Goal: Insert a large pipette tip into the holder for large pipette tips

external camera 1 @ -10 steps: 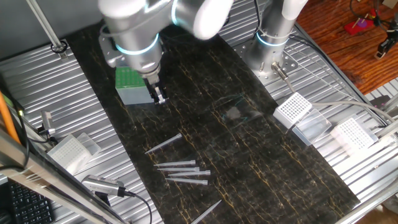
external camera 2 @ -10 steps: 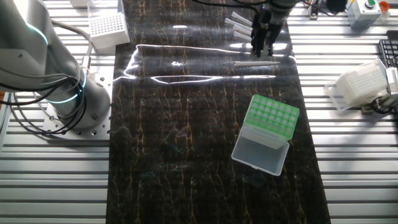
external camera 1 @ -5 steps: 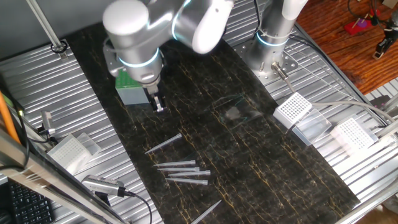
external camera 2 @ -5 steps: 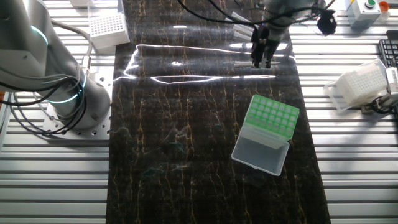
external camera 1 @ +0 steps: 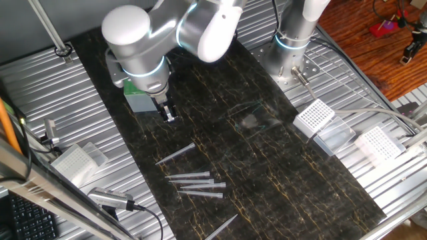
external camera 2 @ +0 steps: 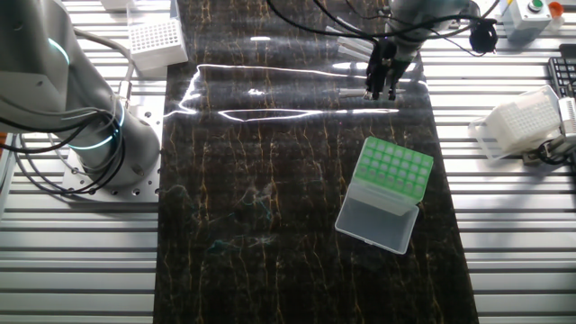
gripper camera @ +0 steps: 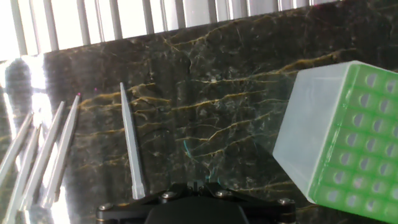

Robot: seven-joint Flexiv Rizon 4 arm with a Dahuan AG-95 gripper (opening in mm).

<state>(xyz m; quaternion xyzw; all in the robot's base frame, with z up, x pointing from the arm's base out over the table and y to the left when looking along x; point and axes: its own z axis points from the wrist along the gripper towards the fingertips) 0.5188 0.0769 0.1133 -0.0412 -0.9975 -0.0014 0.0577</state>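
Observation:
The holder for large pipette tips lies on the dark mat, its green rack facing up; in one fixed view the arm half hides the holder. Several large pipette tips lie flat on the mat. A single large pipette tip lies apart from the rest, and it also shows as a lone large pipette tip below the hand. My gripper hovers between the holder and that tip. In the other fixed view the gripper is just beside the tip. The jaws look shut, with nothing between them.
More tips lie in a loose bunch nearer the mat's front, another at its edge. White perforated racks stand on the ribbed metal table around the mat. A second arm's base stands beside the mat.
The hand has shifted a little away from the green holder toward the lone tip, and it has come down. Nothing was picked up; the tips and the holder lie as before.

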